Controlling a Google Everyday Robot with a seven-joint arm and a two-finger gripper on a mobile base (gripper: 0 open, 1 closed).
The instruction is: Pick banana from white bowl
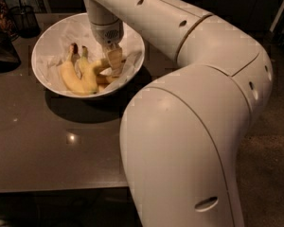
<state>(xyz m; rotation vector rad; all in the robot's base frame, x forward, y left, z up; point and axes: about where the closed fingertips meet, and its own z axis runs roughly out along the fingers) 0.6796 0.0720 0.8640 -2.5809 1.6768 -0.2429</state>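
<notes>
The white bowl (47, 41), lined with crumpled white paper, stands on the dark table at the upper left. Two shorter yellow bananas with dark stubby ends (72, 75) lie side by side in its left half. Part of another yellow banana (101, 66) shows just left of my gripper, and the rest of it is hidden beneath the gripper. My gripper (112, 63) reaches down into the bowl's right half, right at this banana.
A dark wire-mesh cup (24, 19) stands behind the bowl at the far left, with a dark object (1, 51) beside it. My bulky white arm (189, 141) fills the right and front of the view. The table's front edge (57, 189) runs along the bottom left.
</notes>
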